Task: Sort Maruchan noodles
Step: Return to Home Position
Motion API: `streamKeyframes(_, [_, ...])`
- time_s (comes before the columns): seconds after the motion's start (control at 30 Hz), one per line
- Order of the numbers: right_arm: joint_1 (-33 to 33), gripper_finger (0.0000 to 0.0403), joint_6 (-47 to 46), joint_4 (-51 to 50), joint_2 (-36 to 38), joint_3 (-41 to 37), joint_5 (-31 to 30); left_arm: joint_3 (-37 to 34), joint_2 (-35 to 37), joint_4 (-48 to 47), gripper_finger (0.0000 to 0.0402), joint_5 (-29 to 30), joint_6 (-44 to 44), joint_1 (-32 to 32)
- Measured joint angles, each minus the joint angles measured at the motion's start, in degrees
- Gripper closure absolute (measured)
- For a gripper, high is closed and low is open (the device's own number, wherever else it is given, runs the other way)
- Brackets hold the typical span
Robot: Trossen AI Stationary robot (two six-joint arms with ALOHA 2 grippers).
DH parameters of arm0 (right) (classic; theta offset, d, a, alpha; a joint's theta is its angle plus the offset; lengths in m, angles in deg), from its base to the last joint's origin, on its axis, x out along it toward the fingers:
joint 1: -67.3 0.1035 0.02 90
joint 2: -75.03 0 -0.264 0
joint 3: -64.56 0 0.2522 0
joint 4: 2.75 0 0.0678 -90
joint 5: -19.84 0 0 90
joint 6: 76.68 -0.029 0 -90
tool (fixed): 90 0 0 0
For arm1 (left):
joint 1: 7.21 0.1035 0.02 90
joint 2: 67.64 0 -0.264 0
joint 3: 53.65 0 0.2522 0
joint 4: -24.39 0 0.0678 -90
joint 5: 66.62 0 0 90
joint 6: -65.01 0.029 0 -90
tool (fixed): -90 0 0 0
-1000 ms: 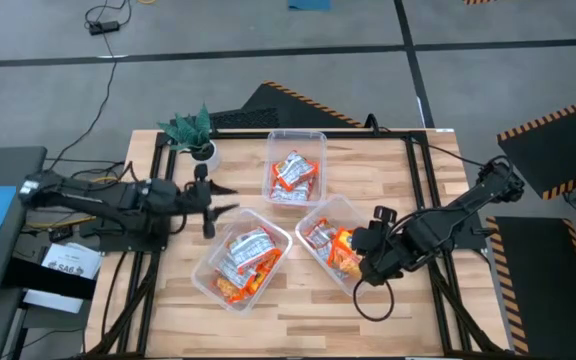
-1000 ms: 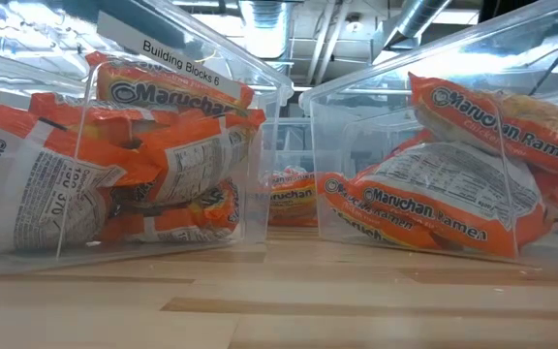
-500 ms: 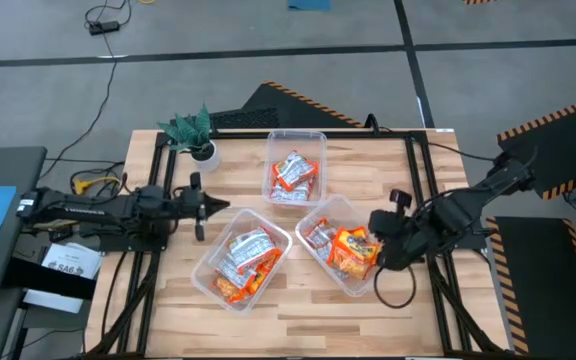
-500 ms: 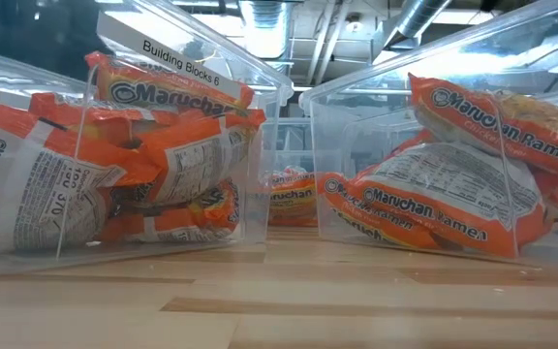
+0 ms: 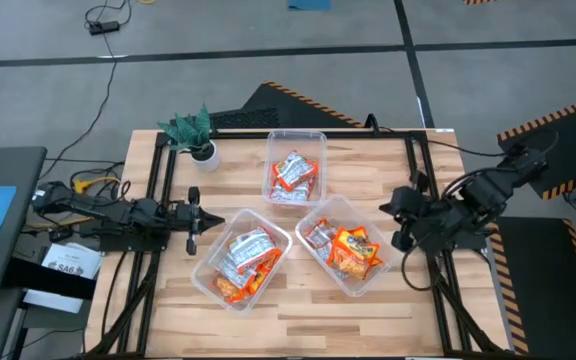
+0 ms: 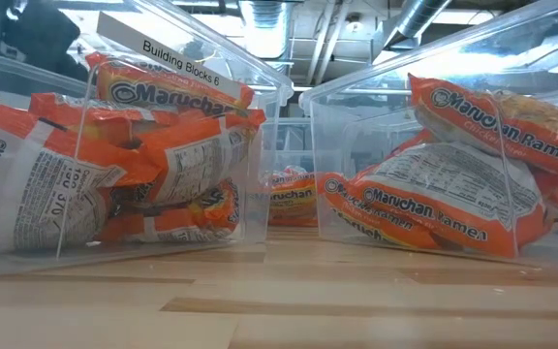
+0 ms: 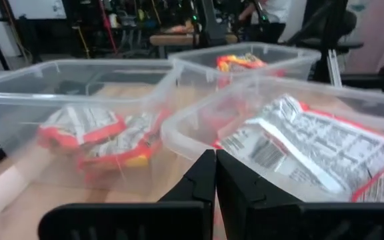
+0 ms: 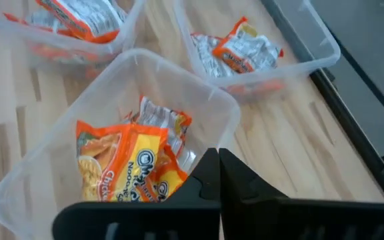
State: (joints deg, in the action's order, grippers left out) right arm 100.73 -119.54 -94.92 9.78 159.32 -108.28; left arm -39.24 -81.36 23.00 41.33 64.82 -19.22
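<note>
The Maruchan noodles lie in three clear tubs on the wooden table. Silvery and orange packets (image 5: pixel 246 256) fill the near left tub (image 5: pixel 211 283). Orange packets (image 5: pixel 352 250) lie in the near right tub (image 5: pixel 380 272), and a few more packets (image 5: pixel 293 176) in the far tub (image 5: pixel 297 136). My left gripper (image 5: pixel 216 217) is shut and empty, level over the table just left of the near left tub; its shut fingers (image 7: pixel 215 163) point at that tub. My right gripper (image 5: pixel 392 208) hangs shut and empty just right of the near right tub, fingers (image 8: pixel 217 163) aimed at it.
A small potted green plant (image 5: pixel 194 134) stands at the far left corner. Black frame rails (image 5: pixel 416 170) run along the table's left and right sides. Bare wood (image 5: pixel 298 305) lies along the near edge, in front of the tubs. The low view shows packets (image 6: pixel 458 208) behind tub walls.
My left gripper has drawn back toward the table's left edge and shut its fingers on nothing. My right gripper has pulled away from the near right tub's near corner, toward the table's right and far edges. The orange packets stay in that tub.
</note>
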Motion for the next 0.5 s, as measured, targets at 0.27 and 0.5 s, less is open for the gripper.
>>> streamKeyframes(0.27, [5.44, 0.0395, -0.17, 8.91, 8.51, -13.59, -4.93, 0.0, 6.2, -2.19, 0.0401, -3.62, 0.44, 0.0])
streamKeyframes(0.5, [8.56, 0.0395, 7.67, 31.54, 23.88, -33.56, -10.29, -0.02, 7.11, -2.81, 0.0401, -4.39, 1.37, 0.02])
